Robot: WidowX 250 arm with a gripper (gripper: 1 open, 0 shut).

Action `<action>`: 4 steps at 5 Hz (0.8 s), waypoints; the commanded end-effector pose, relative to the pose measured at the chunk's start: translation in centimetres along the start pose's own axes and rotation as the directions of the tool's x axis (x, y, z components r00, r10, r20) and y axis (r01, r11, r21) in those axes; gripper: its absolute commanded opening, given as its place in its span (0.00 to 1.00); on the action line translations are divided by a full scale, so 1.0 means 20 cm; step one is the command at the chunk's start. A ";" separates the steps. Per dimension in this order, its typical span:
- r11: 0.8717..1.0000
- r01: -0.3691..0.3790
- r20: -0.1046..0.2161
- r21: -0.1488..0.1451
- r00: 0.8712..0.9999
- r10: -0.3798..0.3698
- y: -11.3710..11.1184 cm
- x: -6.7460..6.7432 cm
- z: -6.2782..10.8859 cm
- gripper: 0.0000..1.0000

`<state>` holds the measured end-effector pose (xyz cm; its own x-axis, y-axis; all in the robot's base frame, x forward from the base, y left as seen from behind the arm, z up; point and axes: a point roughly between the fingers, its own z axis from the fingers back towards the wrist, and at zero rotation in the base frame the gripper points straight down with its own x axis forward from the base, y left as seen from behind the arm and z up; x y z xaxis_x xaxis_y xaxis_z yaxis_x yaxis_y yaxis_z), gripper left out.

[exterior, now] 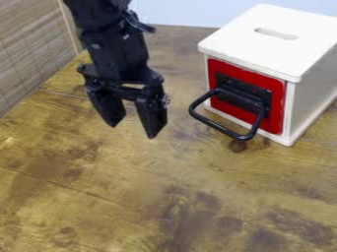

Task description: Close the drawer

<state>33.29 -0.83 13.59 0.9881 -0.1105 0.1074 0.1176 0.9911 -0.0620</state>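
The drawer (245, 95) is a red front with a black panel, set in a white box (277, 49) at the right. Its black wire loop handle (222, 119) juts out toward the left front over the table. My black gripper (133, 121) hangs to the left of the handle, pointing down, a little above the tabletop. Its two fingers (154, 116) stand apart with nothing between them. A clear gap separates the gripper from the handle.
The wooden table (145, 197) stretches in front and to the left. A slatted wooden wall (30, 44) runs along the left edge. The white box has a slot in its top (277, 33).
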 end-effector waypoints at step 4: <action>0.995 -0.098 0.146 0.002 0.985 0.096 -0.06 0.06 0.09 1.00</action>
<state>33.76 -2.43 13.73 0.9830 -0.0068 0.1833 0.0199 0.9973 -0.0702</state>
